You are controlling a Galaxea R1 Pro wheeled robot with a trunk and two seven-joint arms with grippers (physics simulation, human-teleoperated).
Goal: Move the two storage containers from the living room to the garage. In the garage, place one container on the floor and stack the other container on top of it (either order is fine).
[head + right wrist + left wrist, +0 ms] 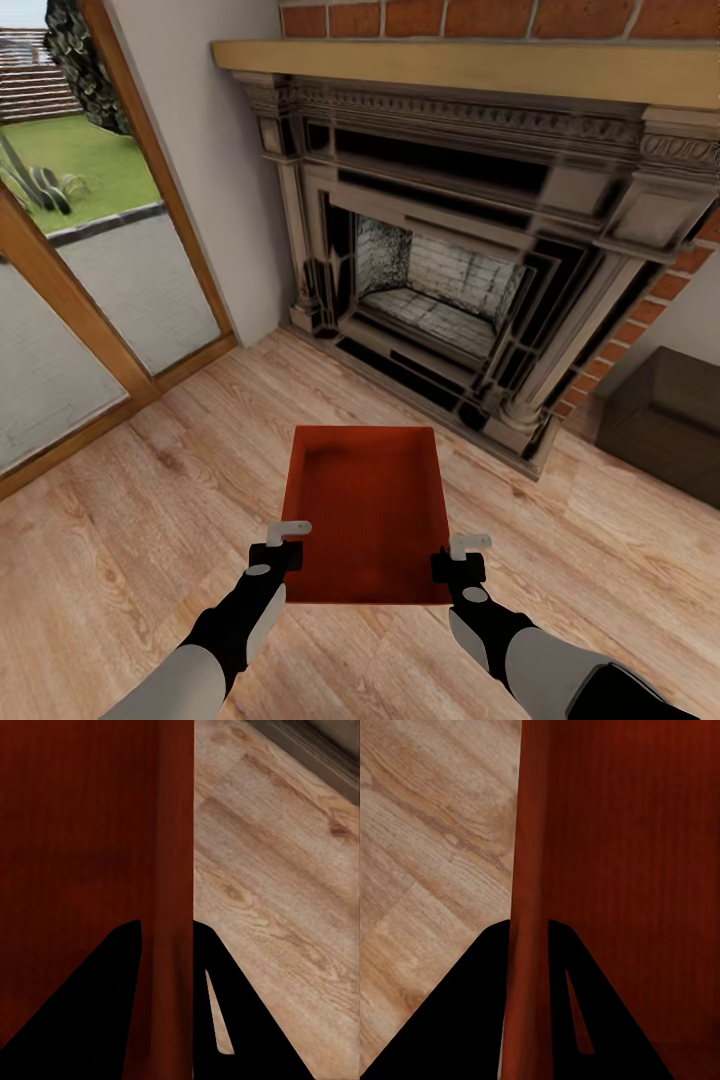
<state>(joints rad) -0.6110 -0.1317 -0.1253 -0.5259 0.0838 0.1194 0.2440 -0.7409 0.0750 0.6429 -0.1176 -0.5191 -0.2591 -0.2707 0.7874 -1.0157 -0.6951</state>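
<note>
While each wall sits between its fingers, left pincer (284, 545) and right pincer (462, 556) clasp the storage container (366, 510).

The box (366, 515) is orange-red, darker on its inner walls and faintly ribbed across the bottom. The two grippers, left (283, 545) and right (464, 558), are black with pale grey fingers; the arms behind them run black into light grey. The floor (150, 520) is light honey wood with streaky brown grain, laid in planks. At twelve o'clock the fireplace (450, 270) has a grey-beige carved surround streaked with black, a whitish brick firebox, a tan mantel and red brick with pale mortar. At three o'clock sits a dark brown cabinet (665, 420). At ten o'clock the window frame (60, 290) is orange-brown, with grey paving and green grass outside.
</note>
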